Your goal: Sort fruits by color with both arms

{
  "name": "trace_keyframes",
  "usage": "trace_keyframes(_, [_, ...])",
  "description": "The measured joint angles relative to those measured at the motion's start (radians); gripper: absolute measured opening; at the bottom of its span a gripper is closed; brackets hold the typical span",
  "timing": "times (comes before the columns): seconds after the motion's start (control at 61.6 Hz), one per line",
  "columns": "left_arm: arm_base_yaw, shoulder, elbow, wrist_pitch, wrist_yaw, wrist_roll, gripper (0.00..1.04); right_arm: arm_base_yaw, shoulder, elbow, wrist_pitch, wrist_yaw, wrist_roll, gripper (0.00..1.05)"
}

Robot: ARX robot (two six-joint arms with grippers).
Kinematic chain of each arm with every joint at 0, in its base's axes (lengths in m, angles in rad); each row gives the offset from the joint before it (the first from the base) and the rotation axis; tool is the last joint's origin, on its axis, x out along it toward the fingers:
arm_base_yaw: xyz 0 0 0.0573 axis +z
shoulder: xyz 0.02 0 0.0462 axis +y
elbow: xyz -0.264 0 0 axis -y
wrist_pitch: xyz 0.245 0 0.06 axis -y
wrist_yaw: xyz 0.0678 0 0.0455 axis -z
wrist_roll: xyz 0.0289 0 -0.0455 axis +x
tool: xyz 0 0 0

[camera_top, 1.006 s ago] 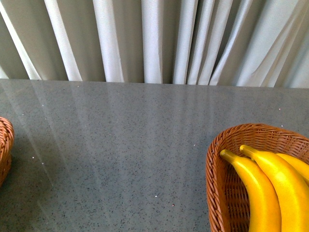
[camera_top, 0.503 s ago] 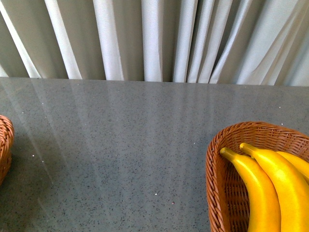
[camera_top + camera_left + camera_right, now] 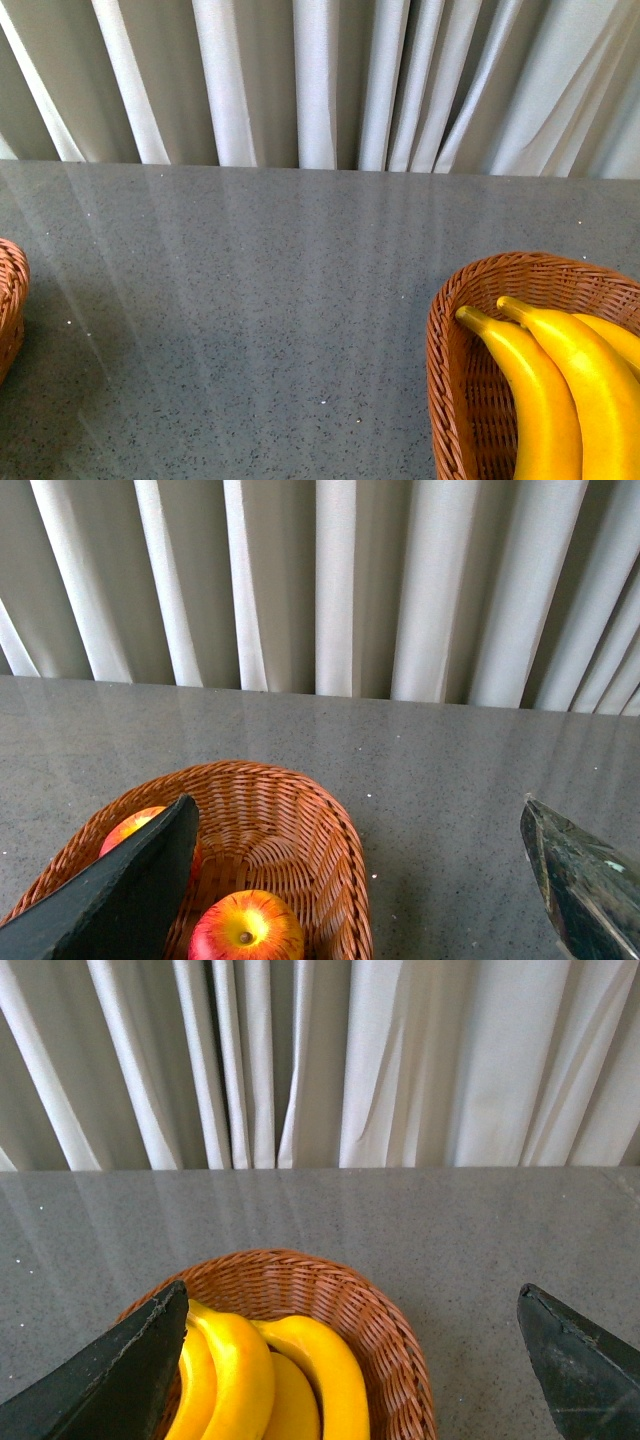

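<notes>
Three yellow bananas (image 3: 560,400) lie together in the wicker basket (image 3: 452,300) at the table's right front. In the right wrist view the same bananas (image 3: 250,1380) fill their basket (image 3: 385,1330), and my right gripper (image 3: 351,1290) hangs open above it, holding nothing. Two red-and-yellow apples sit in the other basket (image 3: 300,820): one apple (image 3: 245,930) in plain sight, the second apple (image 3: 135,825) half hidden behind a dark finger (image 3: 130,890). My left gripper (image 3: 357,802) is open over that basket's rim, empty. Neither arm shows in the front view.
A sliver of the apples' basket (image 3: 10,300) shows at the front view's left edge. Grey speckled tabletop (image 3: 260,300) runs between the baskets. Pale pleated curtains (image 3: 320,80) hang right behind the table's far edge.
The front view shifted very slightly between one second and half a second ago; the table edge and banana basket sit a touch higher. Since then nothing has moved.
</notes>
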Motion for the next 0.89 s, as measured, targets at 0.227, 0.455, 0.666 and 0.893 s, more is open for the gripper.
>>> trace_keyframes(0.227, [0.000, 0.000, 0.000, 0.000, 0.000, 0.000, 0.96, 0.000, 0.000, 0.000, 0.000, 0.000, 0.000, 0.96])
trace_keyframes(0.455, [0.000, 0.000, 0.000, 0.000, 0.000, 0.000, 0.96, 0.000, 0.000, 0.000, 0.000, 0.000, 0.000, 0.96])
trace_keyframes(0.666, [0.000, 0.000, 0.000, 0.000, 0.000, 0.000, 0.96, 0.000, 0.000, 0.000, 0.000, 0.000, 0.000, 0.96])
trace_keyframes(0.893, [0.000, 0.000, 0.000, 0.000, 0.000, 0.000, 0.96, 0.000, 0.000, 0.000, 0.000, 0.000, 0.000, 0.96])
